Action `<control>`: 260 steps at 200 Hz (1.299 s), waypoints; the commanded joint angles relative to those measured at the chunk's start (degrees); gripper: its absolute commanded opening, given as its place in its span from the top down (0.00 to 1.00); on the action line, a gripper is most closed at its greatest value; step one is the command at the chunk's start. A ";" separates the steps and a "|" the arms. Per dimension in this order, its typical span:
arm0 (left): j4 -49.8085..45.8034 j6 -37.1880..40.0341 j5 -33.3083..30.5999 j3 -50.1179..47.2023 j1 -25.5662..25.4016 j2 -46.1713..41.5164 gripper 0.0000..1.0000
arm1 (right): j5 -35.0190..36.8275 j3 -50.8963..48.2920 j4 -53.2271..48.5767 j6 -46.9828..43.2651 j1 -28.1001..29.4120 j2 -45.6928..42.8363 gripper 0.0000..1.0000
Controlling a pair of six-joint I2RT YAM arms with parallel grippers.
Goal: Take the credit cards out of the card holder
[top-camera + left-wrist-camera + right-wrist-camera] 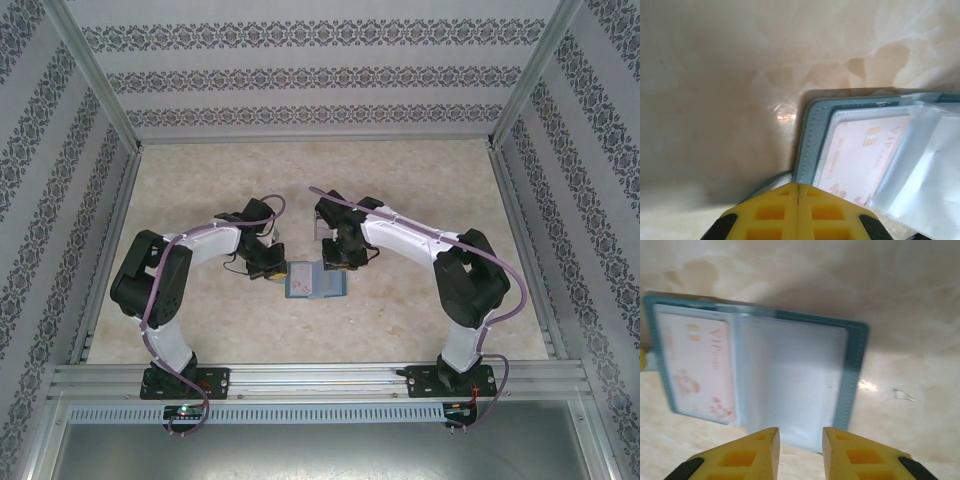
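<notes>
We're over the bench (420, 190), and the card holder (315, 280) lies open like a book, just toward six o'clock from the bench's middle, between the two arms. The left tool (273, 268) sits at the holder's nine o'clock edge, and the right tool (337, 262) is over its one o'clock corner.

From the left wrist we get the left tool (798, 192) at six o'clock, its yellow fingers (785, 192) clenched flat together. The card holder (812, 145) spreads out toward three and four o'clock, its teal rim stitched. A thin teal strip curves from it in under the fingertips, and we cannot tell whether that strip is pinched. Inside, the pale pink card (860, 160) sits in a pocket, and the clear sleeves (925, 165) stand half lifted just at its three o'clock side.

Over to the right wrist: the right tool (801, 437) at six o'clock is released, jaws parted with nothing between them, poised by the holder's near edge. The card holder (855, 370) lies flat and open at the tool's twelve o'clock. The pale pink card (695, 370) fills its nine o'clock half, tucked behind plastic, with a gold chip mark near the card's twelve o'clock end. The clear sleeves (790, 380) cover the three o'clock half.
</notes>
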 commanded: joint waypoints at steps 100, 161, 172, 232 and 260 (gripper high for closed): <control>3.54 -3.47 2.35 0.85 -4.76 1.93 0.99 | -12.96 0.42 12.84 5.78 1.78 2.85 0.84; 3.87 -2.91 1.52 -0.77 -4.72 3.23 0.99 | -14.85 -3.91 17.11 6.97 0.08 6.07 0.86; 3.70 -2.78 1.23 -0.86 -4.73 3.34 0.99 | -14.09 -4.74 16.88 6.55 -0.42 6.29 0.86; 3.02 -2.36 0.64 -0.90 -4.69 4.03 0.99 | -10.31 -9.18 15.60 4.33 -3.19 7.12 0.87; 2.72 -2.24 0.42 -0.61 -4.69 4.04 0.99 | -8.91 -10.56 15.45 3.56 -3.81 8.84 0.88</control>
